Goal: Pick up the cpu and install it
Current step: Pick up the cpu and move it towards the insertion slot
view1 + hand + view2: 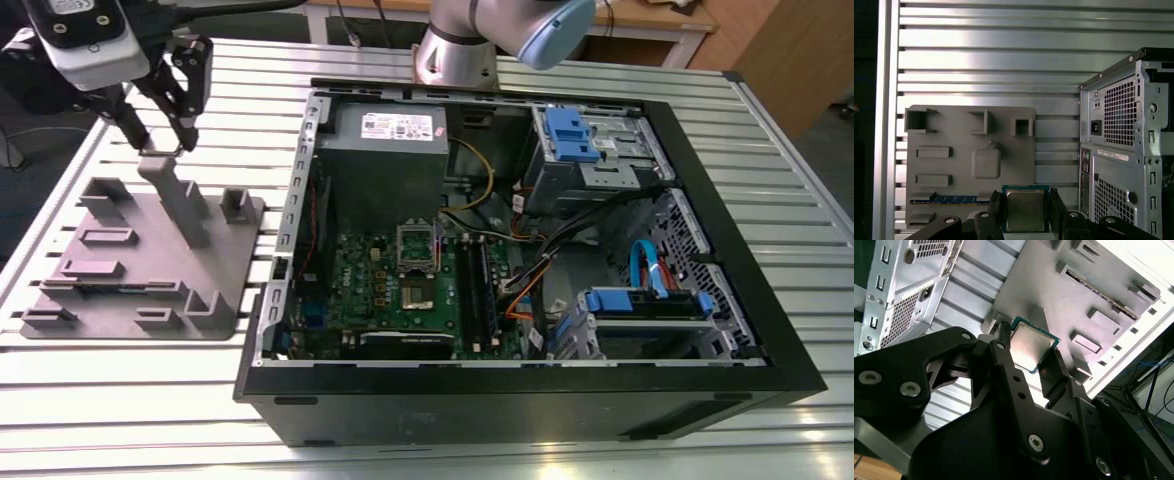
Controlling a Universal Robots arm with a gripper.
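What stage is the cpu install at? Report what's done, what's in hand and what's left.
Done: the cpu looks picked up, clamped in the gripper and raised above the grey tray.
In hand: the gripper holds the cpu over the tray, beside the open computer case.
Left: the install itself. The cpu is not yet on the green circuit board inside the case.
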